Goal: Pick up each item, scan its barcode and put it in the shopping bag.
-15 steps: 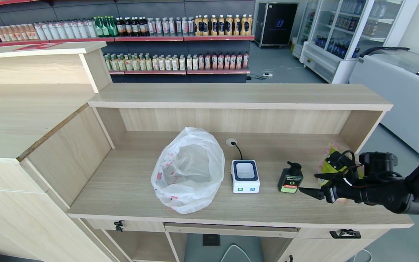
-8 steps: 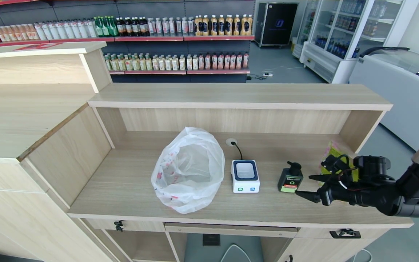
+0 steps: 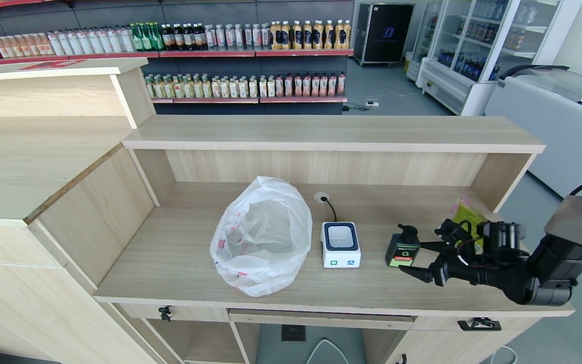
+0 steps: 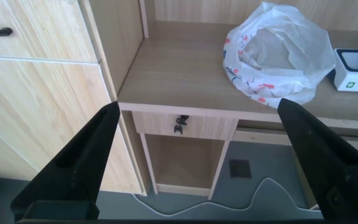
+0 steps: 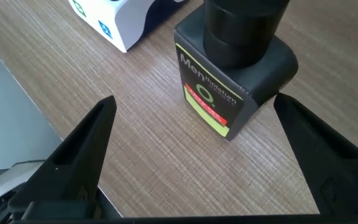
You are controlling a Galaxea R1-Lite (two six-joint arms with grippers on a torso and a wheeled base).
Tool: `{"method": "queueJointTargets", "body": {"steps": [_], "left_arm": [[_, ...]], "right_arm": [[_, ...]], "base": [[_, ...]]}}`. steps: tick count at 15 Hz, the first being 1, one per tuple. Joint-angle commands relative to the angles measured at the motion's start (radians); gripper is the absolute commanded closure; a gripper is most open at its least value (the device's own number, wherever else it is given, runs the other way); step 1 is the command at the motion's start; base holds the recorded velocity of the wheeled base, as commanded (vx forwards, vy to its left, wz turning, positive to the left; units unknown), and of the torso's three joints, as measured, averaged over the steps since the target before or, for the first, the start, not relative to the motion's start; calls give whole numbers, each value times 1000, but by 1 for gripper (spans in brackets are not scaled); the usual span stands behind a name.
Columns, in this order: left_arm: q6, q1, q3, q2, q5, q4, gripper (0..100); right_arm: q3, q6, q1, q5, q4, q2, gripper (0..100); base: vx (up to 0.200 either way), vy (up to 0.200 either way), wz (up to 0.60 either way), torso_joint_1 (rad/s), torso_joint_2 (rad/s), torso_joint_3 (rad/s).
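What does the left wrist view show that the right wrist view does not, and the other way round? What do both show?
The left wrist view has the bag, lying open on the counter, the drawer handle under the counter's edge, and the open left gripper. The right wrist view has the bottle, upright just ahead of the open right gripper. Both have the scanner and the counter's top.

Bare counter [image 3: 170, 263] left of the bag [image 3: 260, 235]; scanner [image 3: 340, 244] just beside it; clear gap to the bottle [image 3: 403, 248]; packet [image 3: 463, 211], perhaps against the side wall [image 3: 503, 177], behind.
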Motion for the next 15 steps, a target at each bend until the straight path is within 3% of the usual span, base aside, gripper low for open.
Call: {"method": "queueJointTargets", "body": {"steps": [1, 12, 13, 15], "left_arm": [[-1, 0, 0, 0, 0, 0, 0], [-1, 0, 0, 0, 0, 0, 0], [-1, 0, 0, 0, 0, 0, 0], [-1, 0, 0, 0, 0, 0, 0]], "right_arm": [[-48, 0, 4, 16, -4, 31, 0], [-116, -2, 24, 31, -7, 91, 0], [-119, -2, 26, 37, -15, 95, 100], [-114, -3, 29, 39, -21, 101, 100]], "base": [[0, 0, 0, 0, 0, 0], [0, 0, 0, 0, 0, 0], [0, 0, 0, 0, 0, 0], [0, 0, 0, 0, 0, 0]]}}
